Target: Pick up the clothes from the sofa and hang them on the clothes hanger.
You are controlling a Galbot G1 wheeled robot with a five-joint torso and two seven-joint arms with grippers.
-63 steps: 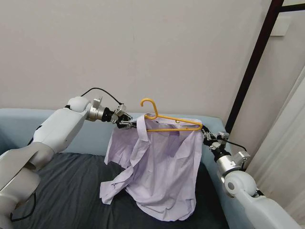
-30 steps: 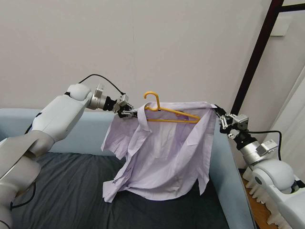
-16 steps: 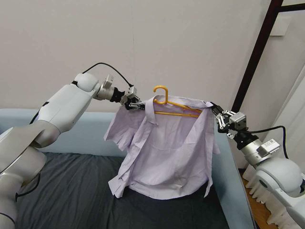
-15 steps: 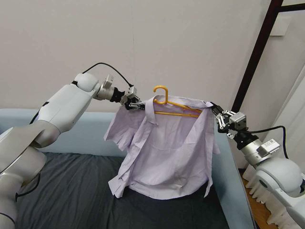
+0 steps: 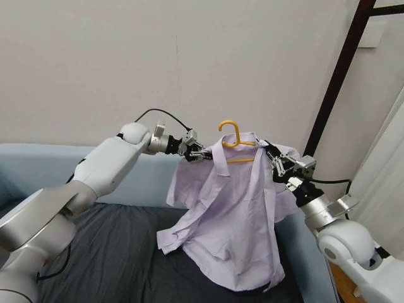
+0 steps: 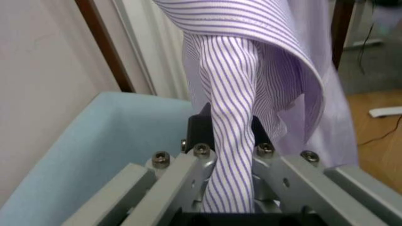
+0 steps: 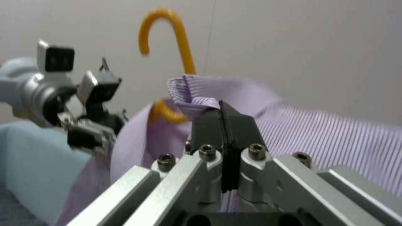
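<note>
Background elements of the scene. A plain off-white painted wall (image 5: 158,63) spans the far side and is crossed by a thin vertical seam (image 5: 177,76). At far right, a dark brown straight post (image 5: 338,69) slants down from the upper corner, with a small white rectangular wall plate (image 5: 372,31) just to its right. At near right hangs a pale white pleated curtain (image 5: 386,164) (its folds fall beside the post). Low on the right lies an orange-brown wooden floor (image 6: 377,160), bearing a thin black cable (image 6: 379,135) and a flat white object (image 6: 386,111) of indiscernible kind.
</note>
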